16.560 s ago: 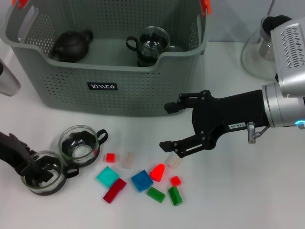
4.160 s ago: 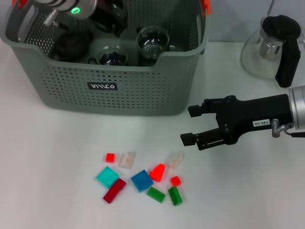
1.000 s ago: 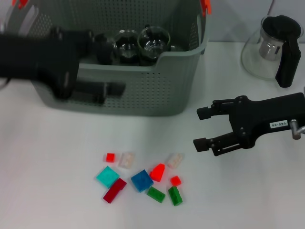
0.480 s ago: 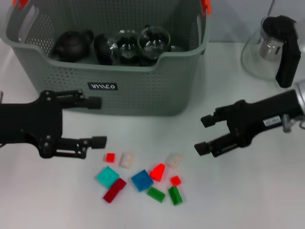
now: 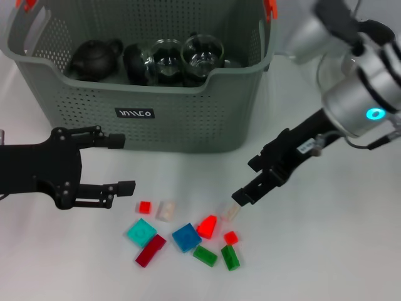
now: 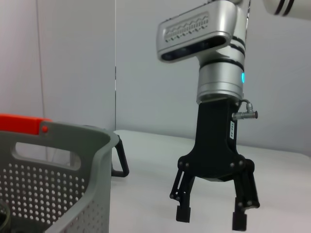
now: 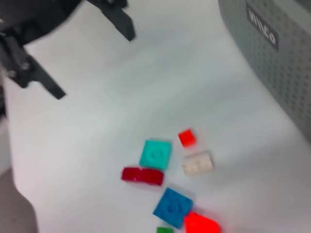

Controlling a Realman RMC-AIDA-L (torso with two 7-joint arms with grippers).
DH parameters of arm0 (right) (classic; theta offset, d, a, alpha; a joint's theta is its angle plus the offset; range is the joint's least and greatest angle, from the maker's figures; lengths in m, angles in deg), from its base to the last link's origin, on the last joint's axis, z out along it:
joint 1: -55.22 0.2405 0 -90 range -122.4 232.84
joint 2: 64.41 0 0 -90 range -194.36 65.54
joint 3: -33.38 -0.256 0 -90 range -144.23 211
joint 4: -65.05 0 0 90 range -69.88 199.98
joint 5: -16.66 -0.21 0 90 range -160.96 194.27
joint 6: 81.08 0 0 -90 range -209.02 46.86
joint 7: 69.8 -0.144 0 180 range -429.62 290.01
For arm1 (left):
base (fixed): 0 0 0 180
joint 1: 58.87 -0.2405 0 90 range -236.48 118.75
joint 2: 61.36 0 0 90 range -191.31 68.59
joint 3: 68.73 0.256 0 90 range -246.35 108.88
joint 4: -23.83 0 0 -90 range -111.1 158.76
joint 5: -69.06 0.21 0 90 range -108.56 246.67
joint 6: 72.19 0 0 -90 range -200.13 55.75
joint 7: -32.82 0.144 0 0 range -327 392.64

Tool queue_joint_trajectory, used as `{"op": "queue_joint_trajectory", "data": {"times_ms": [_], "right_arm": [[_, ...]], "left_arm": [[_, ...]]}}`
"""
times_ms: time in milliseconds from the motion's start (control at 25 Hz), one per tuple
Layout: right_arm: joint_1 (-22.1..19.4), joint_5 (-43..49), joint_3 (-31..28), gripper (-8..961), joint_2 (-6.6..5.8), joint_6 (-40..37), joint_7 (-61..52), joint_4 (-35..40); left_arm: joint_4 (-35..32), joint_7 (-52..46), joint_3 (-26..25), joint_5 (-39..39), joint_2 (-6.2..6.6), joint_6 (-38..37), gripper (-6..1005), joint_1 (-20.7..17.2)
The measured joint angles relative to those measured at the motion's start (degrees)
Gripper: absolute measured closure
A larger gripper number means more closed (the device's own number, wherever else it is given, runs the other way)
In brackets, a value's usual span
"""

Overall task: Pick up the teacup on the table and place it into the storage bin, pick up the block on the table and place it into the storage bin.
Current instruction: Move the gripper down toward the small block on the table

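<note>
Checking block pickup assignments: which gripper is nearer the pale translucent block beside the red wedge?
Right. The right gripper hovers open just above the pale block; the left gripper is open across the pile, farther off.

Bare table (image 5: 351, 251) being left open to right of block cluster (image 5: 185, 231); gap in front of storage bin (image 5: 188, 119) being narrowed by left gripper (image 5: 122, 164), jaws spread, and right gripper (image 5: 249, 182) hanging just above pale block (image 5: 230, 210); bin interior being crowded with teaware (image 5: 150, 59)

Storage bin (image 5: 188, 119) grey-green, perforated — orange clips; blocks (image 5: 186, 237) red, teal, blue, green, white.
</note>
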Motion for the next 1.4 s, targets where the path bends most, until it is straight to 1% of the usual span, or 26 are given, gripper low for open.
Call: {"op": "queue_joint_trajectory", "data": {"times_ms": [160, 360, 560, 800, 960, 1400], "right_arm": [[3.2, 2.7, 4.6, 44, 0.02, 2.7, -6.8, -1.8], [7.3, 4.5, 8.8, 51, 0.06, 6.6, -11.9, -6.9], [9.8, 4.5, 14.2, 58, 0.32, 11.5, -15.3, -11.6], [10.5, 3.6, 19.2, 66, 0.84, 15.3, -17.2, -13.7], [10.3, 0.7, 22.4, 71, 0.89, 18.0, -17.6, -14.8], [10.3, -2.9, 28.6, 86, 1.09, 24.0, -18.7, -17.7]], "left_arm": [[0.1, 0.7, -0.1, 1.8, 0.14, 0.3, 170, 0.2], [0.2, 2.3, -0.2, 3.0, 0.36, 1.2, 170, 0.4], [0.6, 3.3, -0.2, 3.6, 0.46, 1.8, 170, 0.7], [0.9, 3.4, -0.2, 3.6, 0.63, 2.1, 169, 1.0], [1.6, 3.5, -0.2, 3.6, 0.64, 2.2, 169, 1.2], [4.0, 4.4, -0.2, 3.6, 0.81, 2.9, 169, 1.8]]}}
